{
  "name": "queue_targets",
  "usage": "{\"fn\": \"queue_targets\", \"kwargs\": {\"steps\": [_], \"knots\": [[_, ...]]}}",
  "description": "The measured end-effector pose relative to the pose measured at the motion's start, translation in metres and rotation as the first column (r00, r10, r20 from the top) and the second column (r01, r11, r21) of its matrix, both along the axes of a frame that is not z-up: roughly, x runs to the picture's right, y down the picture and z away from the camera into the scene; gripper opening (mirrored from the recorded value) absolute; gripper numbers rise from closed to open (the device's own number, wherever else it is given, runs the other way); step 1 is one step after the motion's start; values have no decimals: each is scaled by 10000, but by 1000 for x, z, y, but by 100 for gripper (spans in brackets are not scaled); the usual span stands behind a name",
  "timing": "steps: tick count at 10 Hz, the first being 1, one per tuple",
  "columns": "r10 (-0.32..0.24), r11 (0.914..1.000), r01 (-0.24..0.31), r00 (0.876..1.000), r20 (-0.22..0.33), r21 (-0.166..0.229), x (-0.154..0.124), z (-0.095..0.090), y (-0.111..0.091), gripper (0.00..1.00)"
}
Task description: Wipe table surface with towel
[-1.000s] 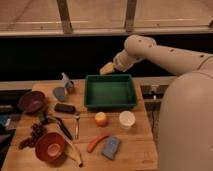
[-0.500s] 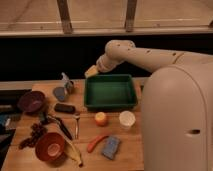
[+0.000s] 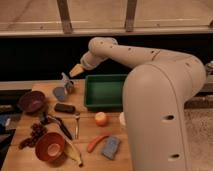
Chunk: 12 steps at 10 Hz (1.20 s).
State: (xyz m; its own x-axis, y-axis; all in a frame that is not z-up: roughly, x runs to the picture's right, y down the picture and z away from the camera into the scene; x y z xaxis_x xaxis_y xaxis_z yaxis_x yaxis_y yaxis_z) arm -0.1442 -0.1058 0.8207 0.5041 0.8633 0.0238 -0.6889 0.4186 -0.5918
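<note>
My gripper [image 3: 76, 70], with yellowish tips, hangs at the end of the white arm [image 3: 150, 75], above the table's back left part. It is just left of the green tray [image 3: 107, 93] and above a small metal cup [image 3: 68, 86]. A folded grey-blue cloth-like piece [image 3: 59, 93] lies on the wooden table [image 3: 85, 132] beside that cup, below the gripper. A blue-grey pad [image 3: 111, 147] lies near the table's front. I cannot tell which of these is the towel. Nothing shows in the gripper.
On the table are a dark red bowl [image 3: 32, 101], an orange bowl [image 3: 49, 146], a banana [image 3: 73, 153], grapes [image 3: 35, 131], a black block [image 3: 65, 108], utensils [image 3: 76, 123], an orange fruit [image 3: 101, 118] and a red carrot-like piece [image 3: 95, 142]. The arm's bulk covers the right side.
The arm has swung left. The gripper went from over the tray's back edge to left of the tray, above the cup.
</note>
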Motion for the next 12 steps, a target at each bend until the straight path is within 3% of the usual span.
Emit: {"fn": "queue_targets", "kwargs": {"steps": [4,9,12], "knots": [[-117,9999,117,9999,-46,-23,1,1,1,80],[-1066,9937,1063,9943,67,366,-48,21,13,80],[-1512,9867,1495,9882,227,636,-72,44,16,80]]}}
